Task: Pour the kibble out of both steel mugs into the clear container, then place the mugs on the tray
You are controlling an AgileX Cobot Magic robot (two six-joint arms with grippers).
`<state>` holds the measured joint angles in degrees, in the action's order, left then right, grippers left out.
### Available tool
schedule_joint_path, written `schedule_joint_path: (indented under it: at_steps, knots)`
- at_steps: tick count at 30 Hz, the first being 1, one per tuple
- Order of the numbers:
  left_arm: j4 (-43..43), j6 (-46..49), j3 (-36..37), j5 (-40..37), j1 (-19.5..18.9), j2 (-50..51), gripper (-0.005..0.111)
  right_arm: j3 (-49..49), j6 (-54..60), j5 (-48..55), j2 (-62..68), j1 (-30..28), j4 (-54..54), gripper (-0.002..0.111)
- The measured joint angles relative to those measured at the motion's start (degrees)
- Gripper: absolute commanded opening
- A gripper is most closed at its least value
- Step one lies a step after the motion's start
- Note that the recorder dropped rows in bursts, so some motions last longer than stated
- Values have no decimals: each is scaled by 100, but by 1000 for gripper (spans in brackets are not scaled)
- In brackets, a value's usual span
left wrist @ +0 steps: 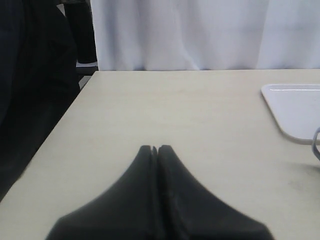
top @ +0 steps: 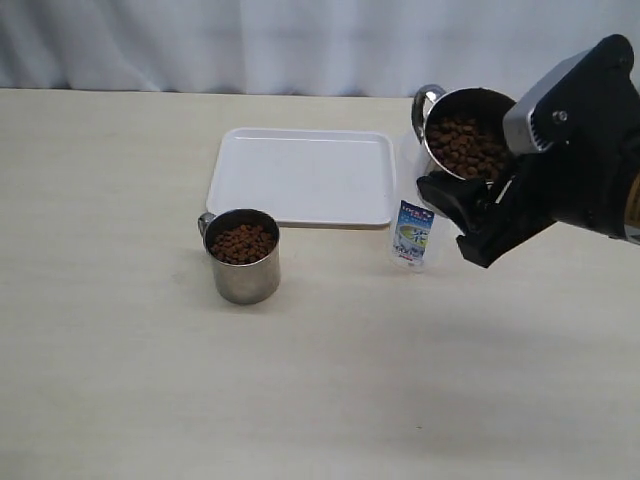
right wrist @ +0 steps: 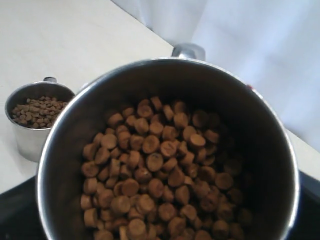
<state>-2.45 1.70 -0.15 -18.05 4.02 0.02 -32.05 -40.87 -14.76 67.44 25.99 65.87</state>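
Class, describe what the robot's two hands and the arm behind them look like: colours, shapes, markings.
The left hand has two matt black fingers, broad at the base and tapering to blunt tips. The right hand is also black, with chunky angular fingers. Behind it sits a grey metallic block on a bulky black casing. No cables or markings show.

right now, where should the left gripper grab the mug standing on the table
Probably take the steel mug around its round body below the rim, coming in level from the exterior view's lower left. It stands upright, full of kibble, and its loop handle points to the left in that view. Open the left gripper first.
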Motion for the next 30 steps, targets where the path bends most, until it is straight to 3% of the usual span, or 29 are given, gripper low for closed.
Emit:
schedule_joint_path:
  at_steps: [6,21,30]
  knots:
    - [0,0,0,0,0,0,0,-71,0,161,0,0,-23,4]
    - [0,0,0,0,0,0,0,-915,74,2059,0,0,-190,4]
    - [0,0,0,0,0,0,0,-1097,24,2534,637,0,389,4]
